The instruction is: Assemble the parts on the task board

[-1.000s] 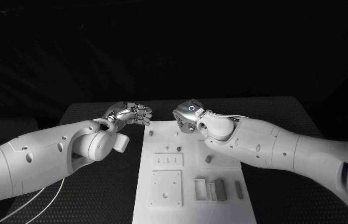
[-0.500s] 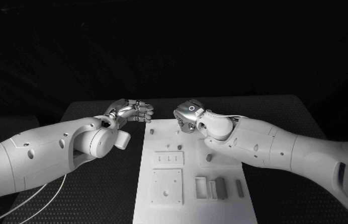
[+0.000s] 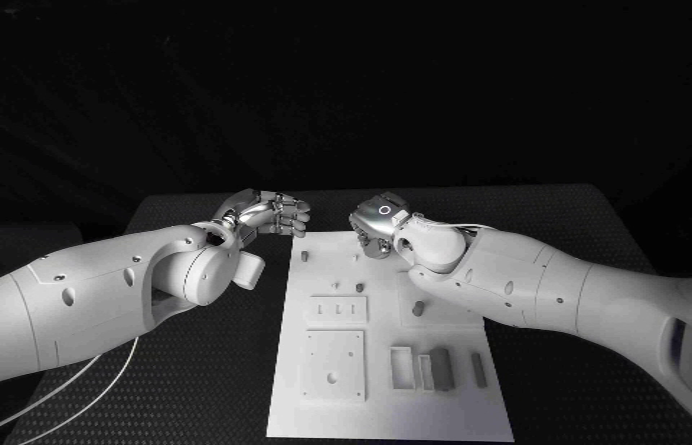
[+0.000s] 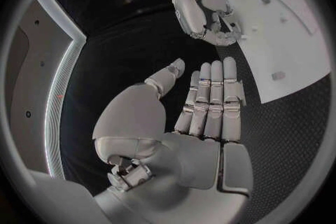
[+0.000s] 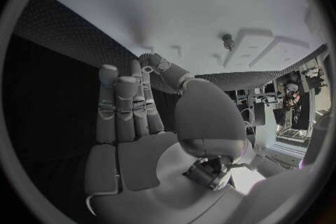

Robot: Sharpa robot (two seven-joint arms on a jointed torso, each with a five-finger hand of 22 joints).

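Left hand empty, fingers extended, hovering at task board (image 3: 389,365) far edge; right hand (image 3: 378,227) down there, holding a small part.

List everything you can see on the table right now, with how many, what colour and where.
table: one, black, under everything.
board: one, white, middle of the table, running from between the hands toward the robot.
pegs: a few, grey, small, standing on the board's far and middle part; exact count hard to tell.
bars: about four, white to grey, side by side on the board's near right part.
plates: two, white, raised squares on the board's left part, the smaller one farther out.
cable: one, white, on the table's near left by the left arm.
left hand: one, silver, by the board's far left corner, holding nothing.
right hand: one, silver, over the board's far end, holding a small part.
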